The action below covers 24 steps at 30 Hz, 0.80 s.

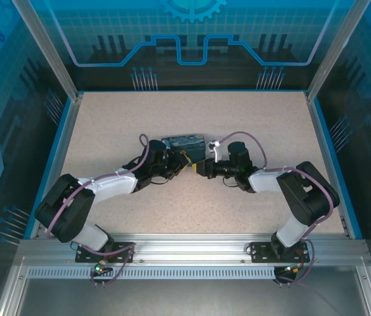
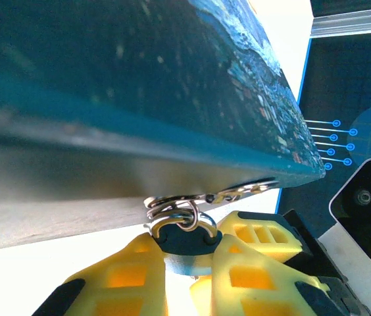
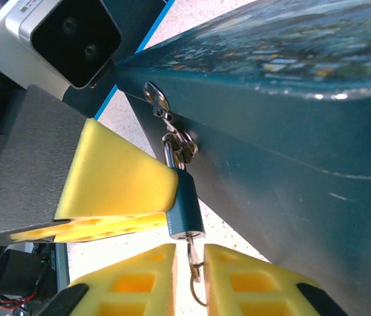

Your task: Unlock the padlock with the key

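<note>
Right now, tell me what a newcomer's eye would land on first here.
The painted tin sits at mid-table, with both arms converging on it. On its side hangs the small blue padlock, pinched by the left hand, its key in the keyhole between the yellow fingers of the right hand.

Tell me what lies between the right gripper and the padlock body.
The key: in the right wrist view it sticks out of the bottom of the padlock and reaches between the jaws of the right gripper.
</note>
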{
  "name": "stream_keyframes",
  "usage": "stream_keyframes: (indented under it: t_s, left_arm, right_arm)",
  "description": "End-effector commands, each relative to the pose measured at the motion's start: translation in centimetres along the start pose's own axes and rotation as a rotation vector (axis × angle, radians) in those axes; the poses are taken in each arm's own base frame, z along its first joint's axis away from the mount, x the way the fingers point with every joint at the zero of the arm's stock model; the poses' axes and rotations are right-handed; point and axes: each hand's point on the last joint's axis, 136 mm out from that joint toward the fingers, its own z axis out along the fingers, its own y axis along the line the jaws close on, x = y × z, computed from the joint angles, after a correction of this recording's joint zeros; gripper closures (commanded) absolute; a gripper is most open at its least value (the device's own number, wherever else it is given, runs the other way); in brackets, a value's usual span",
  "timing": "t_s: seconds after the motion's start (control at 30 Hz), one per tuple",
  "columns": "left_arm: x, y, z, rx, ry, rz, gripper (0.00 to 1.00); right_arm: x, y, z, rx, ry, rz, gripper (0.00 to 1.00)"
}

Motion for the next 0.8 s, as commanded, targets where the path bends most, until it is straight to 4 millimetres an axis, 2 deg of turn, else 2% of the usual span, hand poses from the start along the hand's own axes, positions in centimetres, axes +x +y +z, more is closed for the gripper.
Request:
stream_keyframes:
  t_s: [0.0,0.33,0.5,0.77]
  left_arm:
    - [-0.2,-2.9,-0.6,0.1,-0.005,0.022,0.99]
    - [-0.2,-2.9,-0.7,0.099,-0.007,0.02,0.99]
    - [-0.3,-2.3,-0.5,0.085,-0.013,0.014,0.79]
    - [-0.2,-0.9,-0.1,0.044,-0.019,0.011,0.64]
  right_arm:
    - [-0.7,1.1,0.8,-0.04,-0.017,-0.017,0.87]
    - [-0.8,1.7,1.1,-0.065,-0.021,0.014,1.0]
    - [-0.4,1.7,1.3,-0.043,-0.014,-0.002,1.0]
    - [0.3,0.9,1.8,-0.004,0.016,0.012,1.0]
